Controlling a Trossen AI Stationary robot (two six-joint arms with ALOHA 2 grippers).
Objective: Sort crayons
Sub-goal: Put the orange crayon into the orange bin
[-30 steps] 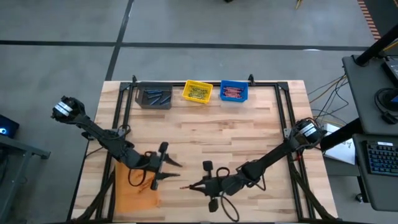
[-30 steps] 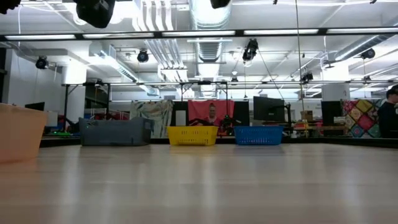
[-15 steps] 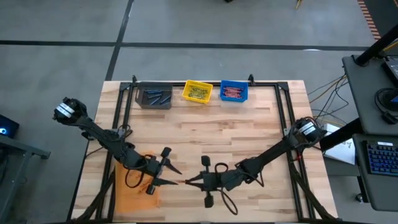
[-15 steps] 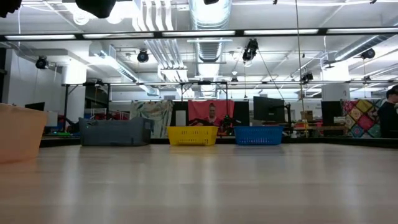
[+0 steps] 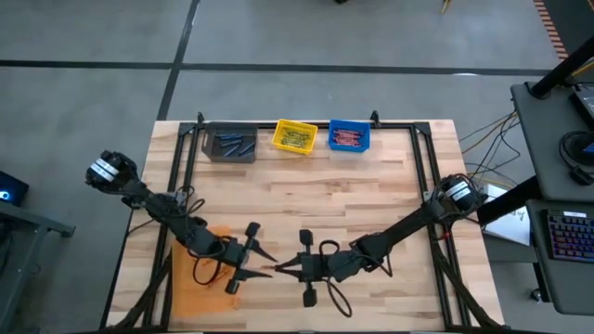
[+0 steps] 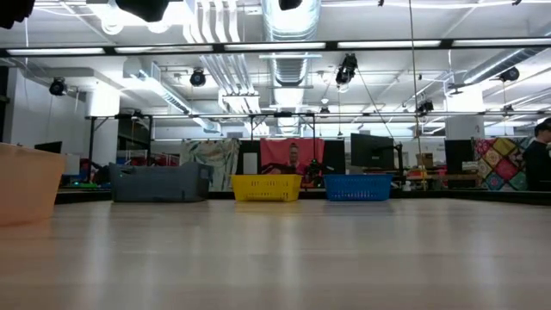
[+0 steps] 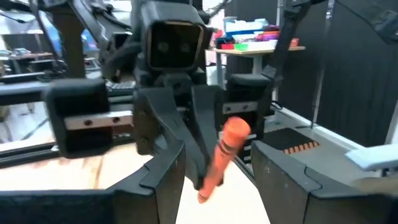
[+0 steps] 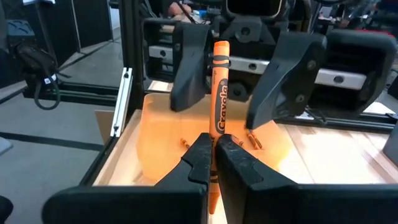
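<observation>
Right wrist view: your right gripper has its jaws clenched on an orange crayon; light, brittle wax. Left gripper jaws partly open—grasp mid-shaft.

You have two dark, slim arms, the left arm and the right arm, each with white stripes at the shoulder end. Black cables loop beside both wrists. The right gripper has matte black, wedge-shaped fingers; the left gripper looks the same.
</observation>
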